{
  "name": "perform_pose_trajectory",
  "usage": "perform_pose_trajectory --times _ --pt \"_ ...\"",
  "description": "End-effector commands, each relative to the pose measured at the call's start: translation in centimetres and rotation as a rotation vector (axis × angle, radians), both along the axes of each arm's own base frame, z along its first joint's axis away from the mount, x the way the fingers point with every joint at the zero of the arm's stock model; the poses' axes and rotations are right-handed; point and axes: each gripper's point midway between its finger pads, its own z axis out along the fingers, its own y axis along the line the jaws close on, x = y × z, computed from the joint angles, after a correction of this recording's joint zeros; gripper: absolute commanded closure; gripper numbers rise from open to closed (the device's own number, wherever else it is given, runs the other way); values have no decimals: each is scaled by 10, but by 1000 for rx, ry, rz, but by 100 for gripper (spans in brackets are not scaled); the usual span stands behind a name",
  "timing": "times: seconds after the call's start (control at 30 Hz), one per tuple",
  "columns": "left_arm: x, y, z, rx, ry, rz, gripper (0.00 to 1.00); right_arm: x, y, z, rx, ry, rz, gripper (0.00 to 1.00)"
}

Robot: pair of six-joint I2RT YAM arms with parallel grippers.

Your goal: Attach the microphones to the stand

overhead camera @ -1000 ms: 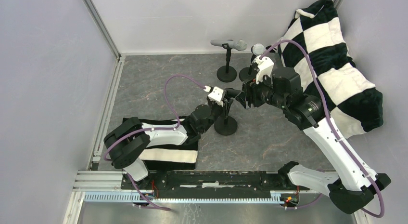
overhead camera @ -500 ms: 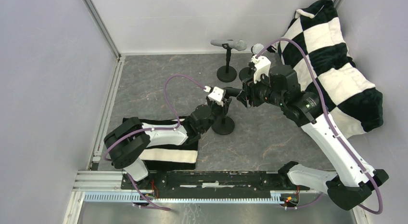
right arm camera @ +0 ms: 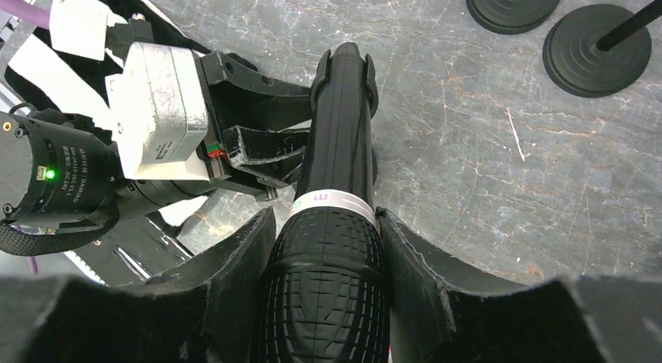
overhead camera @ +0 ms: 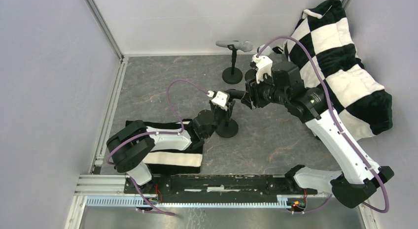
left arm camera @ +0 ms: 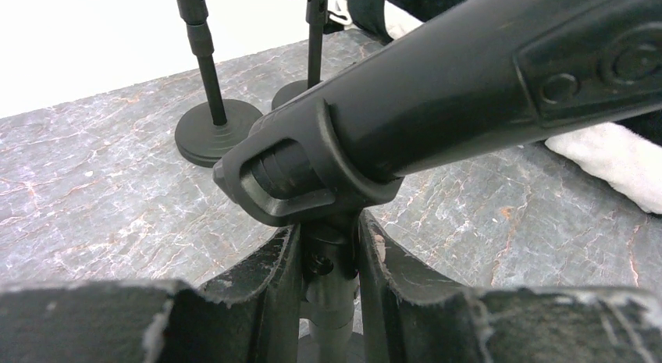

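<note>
Two grippers met at the near stand (overhead camera: 227, 128). My left gripper (left arm camera: 329, 254) was clenched on the pole (left arm camera: 331, 300) just under the clip (left arm camera: 285, 179), steadying it. My right gripper (right arm camera: 324, 222) grasped the black mic (right arm camera: 337, 137) by its thick ribbed end, with the fingers (right arm camera: 234, 269) pressed to both sides. Over the last second the right jaws had drawn in on the mic. The right arm had also pushed slightly left, so its wrist partly hid the silver head that had shown behind it a second earlier. The near stand's base had slid slightly left with that push. The mic's slim end lay in the clip, and its tail was visible inside the clip's ring in the left wrist view. I judged this mic seated, or nearly so, and waiting only for release. At the back, a grey mic (overhead camera: 235, 44) already lay across the back stand (overhead camera: 232, 75). A third stand (right arm camera: 597, 39) stood just beside it, its top partly hidden by my arm.
</note>
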Motion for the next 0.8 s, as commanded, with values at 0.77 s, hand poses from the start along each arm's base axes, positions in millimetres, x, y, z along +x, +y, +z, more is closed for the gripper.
perform_pose_trajectory --times 0.77 --pt "-36 -30 -22 94 -55 -125 98 19 13 -91 -222 209 5 100"
